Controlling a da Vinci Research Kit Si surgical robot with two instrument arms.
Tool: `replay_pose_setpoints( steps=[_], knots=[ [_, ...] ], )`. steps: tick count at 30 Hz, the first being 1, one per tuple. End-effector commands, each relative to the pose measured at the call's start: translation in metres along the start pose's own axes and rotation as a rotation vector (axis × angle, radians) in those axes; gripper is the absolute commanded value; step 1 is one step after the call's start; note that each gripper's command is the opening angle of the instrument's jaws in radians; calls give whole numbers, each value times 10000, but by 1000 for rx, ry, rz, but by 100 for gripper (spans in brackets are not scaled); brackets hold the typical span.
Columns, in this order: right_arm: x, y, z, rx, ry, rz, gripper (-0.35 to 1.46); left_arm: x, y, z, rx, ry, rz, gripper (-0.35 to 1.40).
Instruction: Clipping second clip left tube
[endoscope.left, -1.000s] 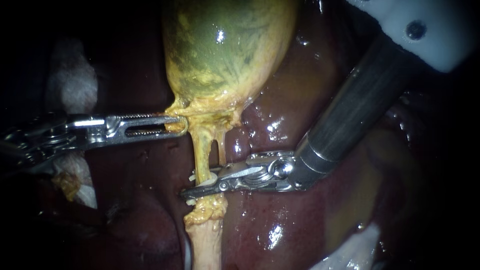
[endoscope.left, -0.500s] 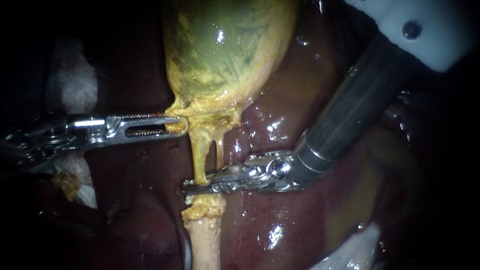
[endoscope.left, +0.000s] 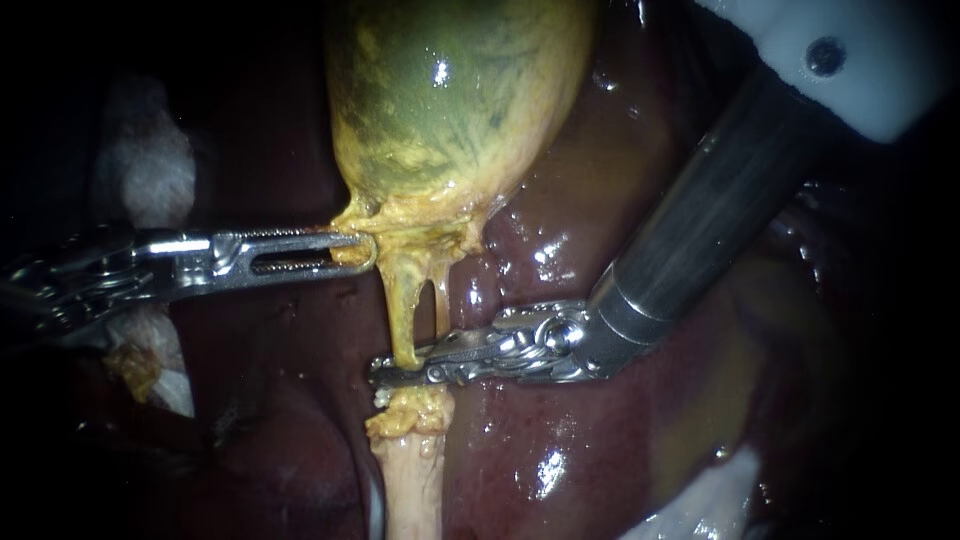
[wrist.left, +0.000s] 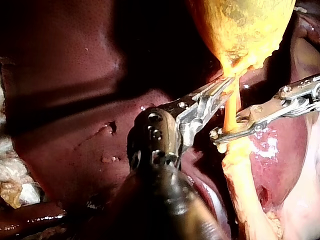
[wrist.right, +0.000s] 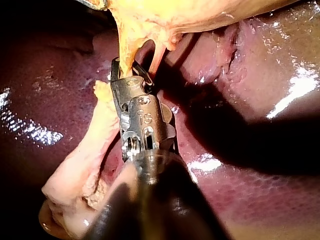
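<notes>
**Yellow and green on dark red**

The gallbladder (endoscope.left: 450, 100) is olive green at its middle, streaked with fine darker green lines. It turns mustard yellow along its edges and at its ragged near end. The left tube (endoscope.left: 400, 310) is the same strong yellow, and the thinner strand (endoscope.left: 440, 300) to its right is paler, almost translucent. Nearer, a lumpy yellow clump (endoscope.left: 410, 415) gives way to a cream-pink stalk (endoscope.left: 410, 490). The liver (endoscope.left: 560, 430) is glossy deep maroon with white glints. The left instrument (endoscope.left: 365, 250) is bright silver. The right instrument (endoscope.left: 385, 375) is silver at its jaws, its shaft dark grey with a white collar (endoscope.left: 850, 70). The gauze (endoscope.left: 145, 165) at far left is dull white, with a yellow-brown stain on its near piece.
</notes>
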Motion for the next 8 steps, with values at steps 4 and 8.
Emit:
replay_pose_setpoints(
  steps=[4,8],
  knots=[
    [0,0,0,0,-3,0,-35,0,0,0,0,0,0,-35],
    [0,0,0,0,-3,0,-35,0,0,0,0,0,0,-35]
  ],
)
